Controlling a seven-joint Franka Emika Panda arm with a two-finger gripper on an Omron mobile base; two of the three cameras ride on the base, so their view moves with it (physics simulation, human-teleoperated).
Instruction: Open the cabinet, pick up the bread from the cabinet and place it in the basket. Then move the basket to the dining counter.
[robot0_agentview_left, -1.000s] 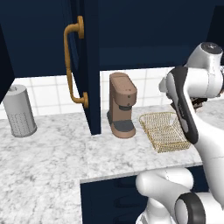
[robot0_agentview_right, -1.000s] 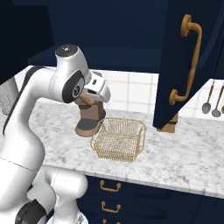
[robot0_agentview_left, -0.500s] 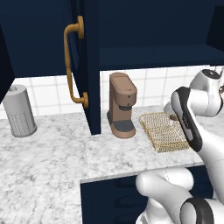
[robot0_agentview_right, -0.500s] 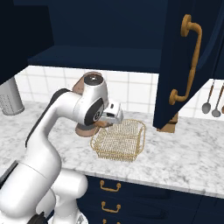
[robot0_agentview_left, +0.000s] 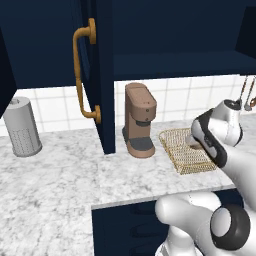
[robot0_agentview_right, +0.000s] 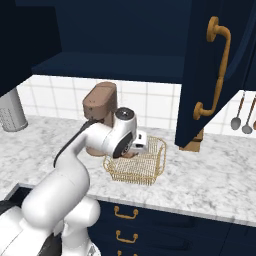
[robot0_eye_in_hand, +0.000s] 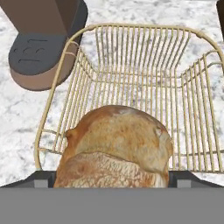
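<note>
Bread (robot0_eye_in_hand: 116, 146) sits directly between the tool's (robot0_eye_in_hand: 112, 177) wide-spread tips, over the near end of the wire basket (robot0_eye_in_hand: 144, 78); can't tell if it's resting on the mesh. Tool reads as spread wide around the roll. Coffee machine (robot0_eye_in_hand: 41, 35) just beyond the tool, left of the basket, on the marble counter (robot0_agentview_left: 55, 185).
</note>
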